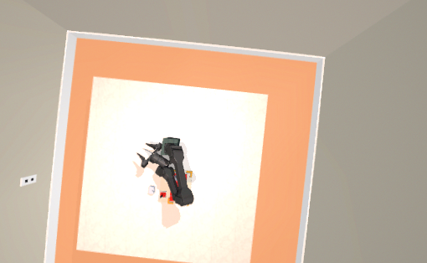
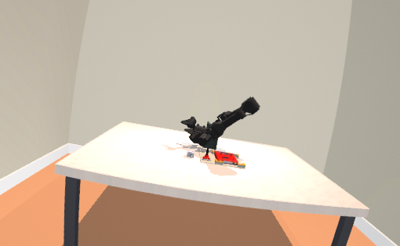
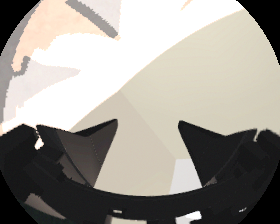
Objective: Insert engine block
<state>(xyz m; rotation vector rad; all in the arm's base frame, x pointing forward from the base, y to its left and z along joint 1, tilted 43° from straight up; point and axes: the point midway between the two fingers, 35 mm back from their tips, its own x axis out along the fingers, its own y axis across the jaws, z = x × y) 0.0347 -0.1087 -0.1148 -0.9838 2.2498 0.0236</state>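
The red car body (image 1: pixel 181 181) (image 2: pixel 226 157) lies flat on the table with orange-yellow and grey parts at its corners. In the top view the arm covers much of it, and the opening and rib cannot be made out. A small grey block (image 1: pixel 151 190) (image 2: pixel 190 154), which looks like the engine block, lies on the table apart from the car body; its slot side is too small to tell. My gripper (image 1: pixel 142 150) (image 2: pixel 183 126) (image 3: pixel 148 123) is open and empty, raised above the table and away from both. Neither shows in the wrist view.
A small red piece (image 1: pixel 162 194) (image 2: pixel 206 157) with a dark upright part stands between the grey block and the car body. The arm (image 1: pixel 178 167) (image 2: pixel 232 119) arches over the car body. The table (image 1: pixel 227 126) (image 2: pixel 138 176) stands on an orange floor between walls.
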